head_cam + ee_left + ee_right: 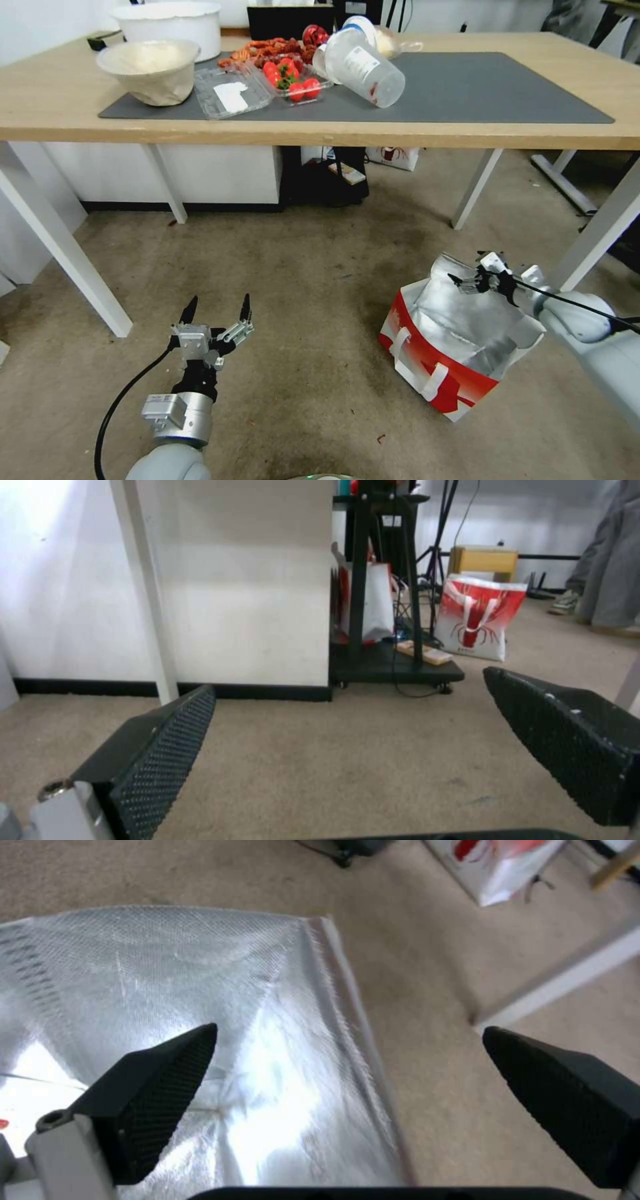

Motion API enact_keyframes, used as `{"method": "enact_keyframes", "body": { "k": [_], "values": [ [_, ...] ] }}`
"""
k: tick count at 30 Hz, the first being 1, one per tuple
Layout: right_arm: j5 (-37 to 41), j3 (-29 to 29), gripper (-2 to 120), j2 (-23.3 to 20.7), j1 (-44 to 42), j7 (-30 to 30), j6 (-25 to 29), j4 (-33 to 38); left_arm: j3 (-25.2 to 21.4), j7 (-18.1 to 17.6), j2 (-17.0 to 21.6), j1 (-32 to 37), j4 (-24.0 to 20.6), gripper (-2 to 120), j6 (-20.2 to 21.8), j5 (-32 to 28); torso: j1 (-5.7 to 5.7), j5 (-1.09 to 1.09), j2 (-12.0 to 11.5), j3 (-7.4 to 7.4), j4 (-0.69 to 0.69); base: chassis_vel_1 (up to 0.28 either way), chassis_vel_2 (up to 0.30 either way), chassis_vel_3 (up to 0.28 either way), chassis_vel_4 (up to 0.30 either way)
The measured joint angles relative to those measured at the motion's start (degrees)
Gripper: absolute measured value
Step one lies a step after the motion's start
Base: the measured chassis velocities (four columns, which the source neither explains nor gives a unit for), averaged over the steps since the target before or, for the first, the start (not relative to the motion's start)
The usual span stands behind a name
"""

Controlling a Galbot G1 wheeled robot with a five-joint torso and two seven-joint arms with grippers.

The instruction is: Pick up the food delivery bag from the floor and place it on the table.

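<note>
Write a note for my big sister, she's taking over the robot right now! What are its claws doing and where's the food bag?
Right claw: open, holding nothing, positioned at the open top of the food delivery bag, with the foil-lined edge between its spread fingers.
Left claw: open, empty, low over the floor, apart from the bag.
Bag: upright on the floor, mouth open, beside the white leg at the right end of the table.
Done: right claw is lined up at the bag's rim.
Left: close on the bag, lift it, set it on the table. The bare stretch of the grey mat looks like a good spot.
</note>
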Motion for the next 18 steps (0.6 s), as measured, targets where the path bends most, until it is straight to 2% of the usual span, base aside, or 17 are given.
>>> {"method": "enact_keyframes", "body": {
  "k": [2,6,13,15,18],
  "values": [
    [-0.01,-0.25,100,0.06,0.30,-0.10,-0.06,-0.23,-0.01,0.00,0.00,-0.02,0.02,100,0.00,0.01,0.00,0.00,0.00,0.00,0.00,0.000,0.000,0.000,0.000],
    [-0.73,-4.58,100,1.23,5.18,-1.67,-3.64,-3.22,0.01,-0.05,-0.37,-0.12,0.20,100,-0.01,0.28,0.00,0.01,0.00,0.00,0.02,0.000,0.000,0.000,0.000],
    [-3.23,-5.69,100,0.91,5.62,-3.43,-5.73,-4.50,0.05,-0.20,-0.47,-0.13,0.44,100,-0.17,0.55,0.00,0.00,0.01,0.00,-0.01,0.000,0.000,0.000,0.000],
    [-3.83,-5.67,98,0.82,5.48,-3.47,-6.04,-4.53,0.09,-0.23,-0.52,-0.11,0.44,100,-0.18,0.63,0.00,-0.01,0.01,-0.01,-0.01,0.000,0.000,0.000,0.000],
    [-3.98,-5.75,84,0.36,5.08,-3.51,-6.73,-4.58,0.24,-0.46,-0.69,-0.07,0.45,100,-0.28,0.80,0.00,0.00,0.01,-0.01,-0.01,0.000,0.000,0.000,0.000]
  ]
}}
